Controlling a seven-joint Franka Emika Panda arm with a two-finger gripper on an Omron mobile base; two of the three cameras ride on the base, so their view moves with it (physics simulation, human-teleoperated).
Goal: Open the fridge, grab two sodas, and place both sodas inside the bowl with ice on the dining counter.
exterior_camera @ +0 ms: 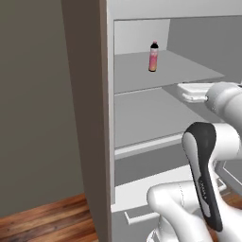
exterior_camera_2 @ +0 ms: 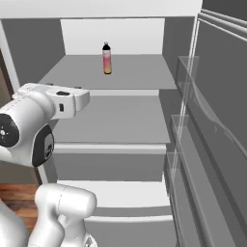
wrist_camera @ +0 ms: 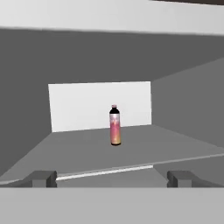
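The fridge (exterior_camera_2: 116,120) stands open, its grey inner shelves facing me. One soda, the pink bottle with a black neck and a pink cap (wrist_camera: 114,125), stands upright around the middle of the upper shelf (exterior_camera: 153,56) (exterior_camera_2: 106,58). My gripper (wrist_camera: 111,178) is open, level with that shelf's front edge and well short of the bottle, which sits centred between the fingertips (wrist_camera: 42,177). Nothing is held. The cola soda, the bowl and the dining counter are out of view.
The open fridge door (exterior_camera_2: 217,125) with its clear bins stands close on the right. A bare middle shelf (exterior_camera_2: 111,120) lies below the hand. The lower drawer (exterior_camera: 142,189) is beneath. Wood floor (exterior_camera: 42,220) and a taupe wall lie left of the fridge.
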